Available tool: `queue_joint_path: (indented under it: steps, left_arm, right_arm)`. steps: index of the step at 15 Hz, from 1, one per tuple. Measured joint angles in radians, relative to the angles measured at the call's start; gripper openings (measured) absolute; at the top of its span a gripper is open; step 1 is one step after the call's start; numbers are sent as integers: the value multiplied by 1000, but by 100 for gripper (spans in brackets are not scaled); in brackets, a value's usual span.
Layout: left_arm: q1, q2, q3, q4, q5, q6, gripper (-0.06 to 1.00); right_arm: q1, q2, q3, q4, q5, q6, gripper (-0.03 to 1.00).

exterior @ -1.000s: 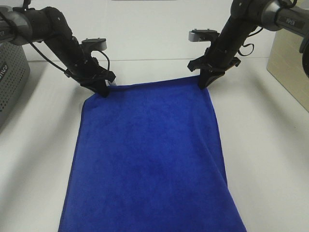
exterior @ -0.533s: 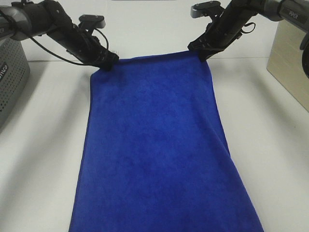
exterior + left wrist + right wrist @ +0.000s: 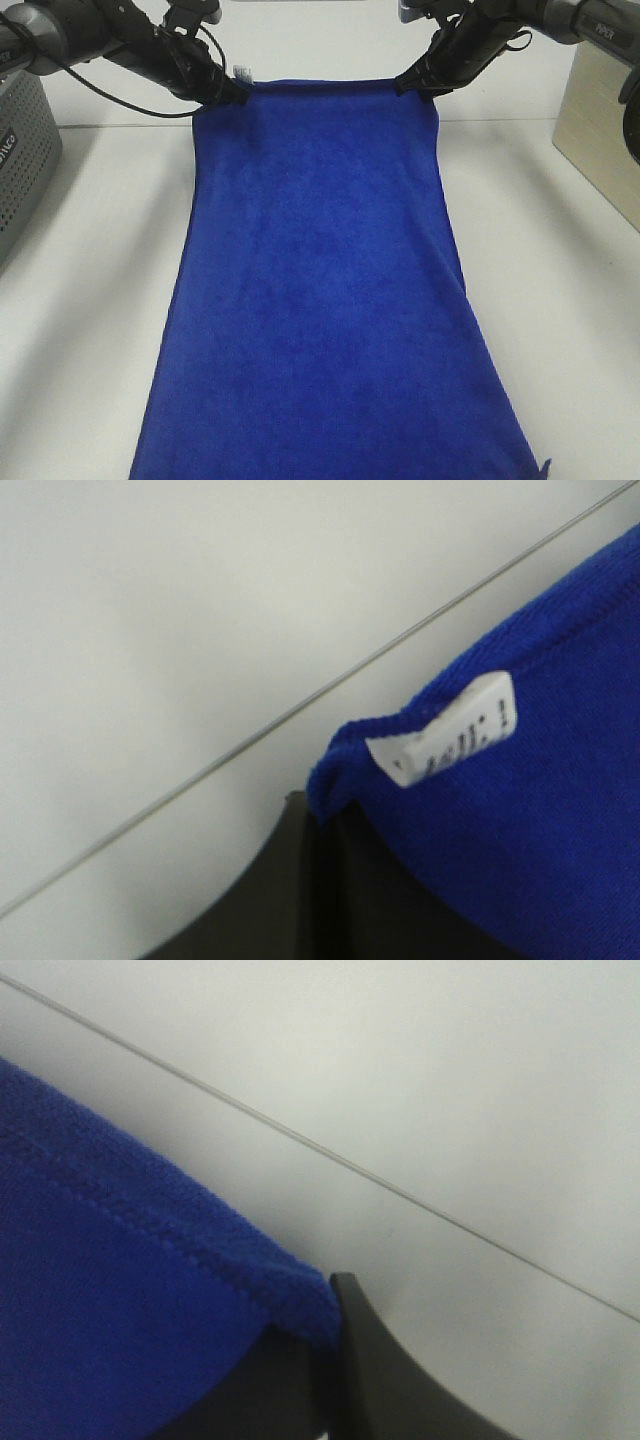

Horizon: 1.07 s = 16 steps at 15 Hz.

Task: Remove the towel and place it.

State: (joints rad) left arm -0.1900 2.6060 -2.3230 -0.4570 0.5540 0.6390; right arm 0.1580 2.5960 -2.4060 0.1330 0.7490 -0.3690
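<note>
Two corner grips hold up the far edge, so slippage is the main hazard. Nearest the high camera, the towel [image 3: 320, 300] runs out of view at the lower edge, and whether its near end rests on the tabletop [image 3: 560, 300] cannot be told. If that end drags, friction could pull a corner free. Farther back, the cloth hangs as one taut sheet from its far edge, raised above the surface. Uneven travel of the two arms could skew or bunch it.

At the far corners, the left claw [image 3: 228, 92] is clamped on the corner bearing the white tag [image 3: 445, 729]; the wrist view shows only a small fold of cloth pinched there, a shallow hold. The right claw [image 3: 415, 85] is clamped on the opposite corner, likewise near the hem.

Tabletop: white, smooth, bare beside the cloth. A grey perforated bin [image 3: 25, 150] stands at the left edge, a beige box [image 3: 600, 140] at the right. A pale wall [image 3: 320, 40] lies behind.
</note>
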Motion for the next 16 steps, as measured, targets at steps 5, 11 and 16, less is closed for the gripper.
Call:
queue_joint_path:
  steps: [5,11,16]
  left_arm:
    - [-32,61,0,0,-136,101,0]
    - [-36,112,0,0,-219,110,0]
    - [-36,138,0,-1,-288,112,2]
  right_arm:
    - [1,26,0,-92,-35,82,2]
    - [1,99,0,-92,-95,106,2]
    - [1,105,0,-58,-161,108,2]
